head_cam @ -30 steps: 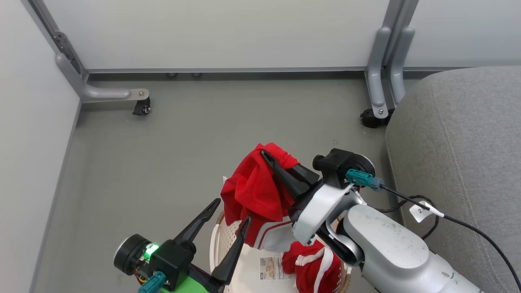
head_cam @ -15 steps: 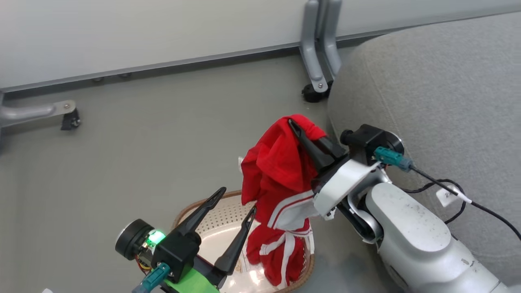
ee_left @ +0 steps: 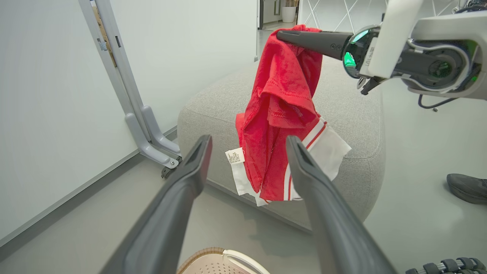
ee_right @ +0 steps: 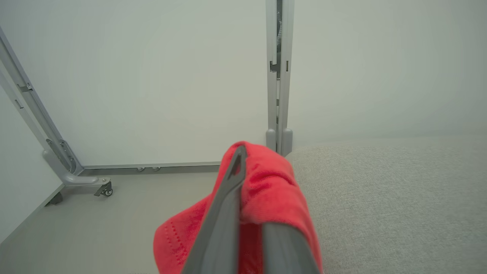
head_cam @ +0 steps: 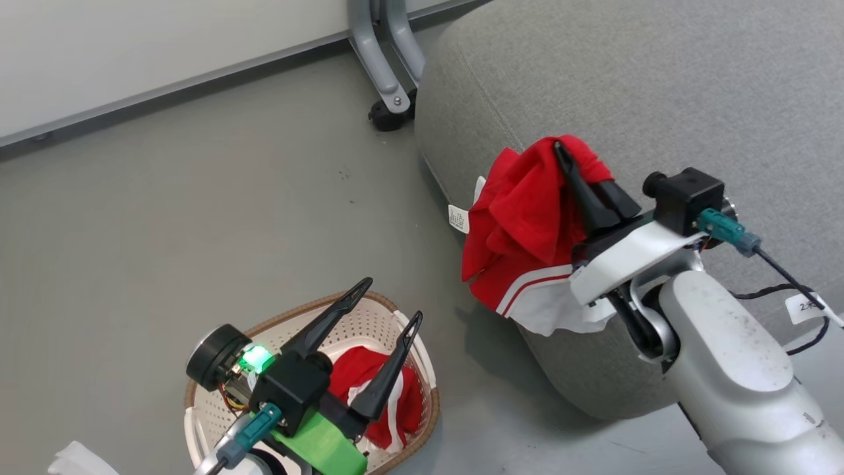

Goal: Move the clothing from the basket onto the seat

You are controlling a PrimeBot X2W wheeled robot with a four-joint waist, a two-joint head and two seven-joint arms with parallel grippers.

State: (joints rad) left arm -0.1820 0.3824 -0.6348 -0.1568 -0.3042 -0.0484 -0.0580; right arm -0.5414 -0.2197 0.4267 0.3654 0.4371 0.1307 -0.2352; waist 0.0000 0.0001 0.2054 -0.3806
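Observation:
My right gripper [head_cam: 575, 157] is shut on a red garment with white panels [head_cam: 521, 224], which hangs in the air over the near edge of the grey seat [head_cam: 659, 86]. From the left wrist view the same garment [ee_left: 279, 114] dangles from the right gripper [ee_left: 283, 34] in front of the seat [ee_left: 342, 99]. In the right wrist view red cloth [ee_right: 262, 190] wraps the closed fingers. My left gripper [head_cam: 389, 303] stands open above the cream basket [head_cam: 369, 313]. A second red piece with white stripes [head_cam: 369, 382] lies inside it.
Grey floor [head_cam: 198, 198] spreads between basket and seat. A wheeled grey partition leg [head_cam: 389, 99] stands by the seat's far corner, with white panels behind. A dark shoe [ee_left: 468, 186] rests on the floor beside the seat. A black cable [head_cam: 791, 290] trails from my right wrist.
The camera swung right. My right gripper carried the red garment away from above the basket to over the seat's edge. One red piece stayed in the basket; the left gripper remains open.

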